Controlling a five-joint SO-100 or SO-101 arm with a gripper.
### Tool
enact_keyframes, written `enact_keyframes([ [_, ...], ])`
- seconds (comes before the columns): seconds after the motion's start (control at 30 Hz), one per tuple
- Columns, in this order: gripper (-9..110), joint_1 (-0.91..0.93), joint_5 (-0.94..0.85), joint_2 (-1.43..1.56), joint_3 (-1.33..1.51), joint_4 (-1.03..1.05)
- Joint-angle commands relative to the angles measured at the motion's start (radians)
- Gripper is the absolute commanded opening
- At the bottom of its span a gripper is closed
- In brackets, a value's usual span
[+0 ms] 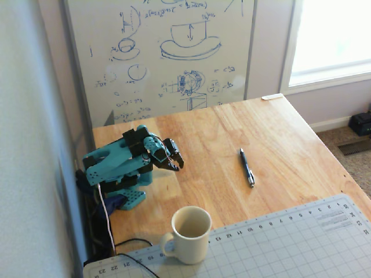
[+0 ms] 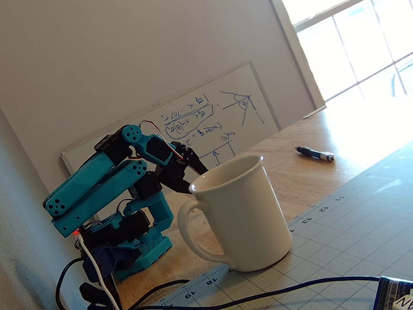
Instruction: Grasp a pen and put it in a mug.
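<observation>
Gripper (image 1: 177,164) empty, pen (image 1: 247,167) lengthwise, tip near

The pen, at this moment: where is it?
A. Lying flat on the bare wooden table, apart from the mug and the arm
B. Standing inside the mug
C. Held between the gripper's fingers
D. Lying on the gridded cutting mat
A. In both fixed views the pen lies flat on the wooden table, well clear of the mug, the cutting mat and the folded arm's gripper.
</observation>
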Motion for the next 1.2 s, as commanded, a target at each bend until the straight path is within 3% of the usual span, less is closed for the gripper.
enact_keyframes([
  [0.0, 3, -0.008, 0.009, -0.031, -0.015, -0.017],
  [0.43, 4, 0.008, 0.011, -0.632, -0.281, -0.25],
  [1.17, 32, 0.204, 0.017, -1.416, -0.973, -0.264],
])
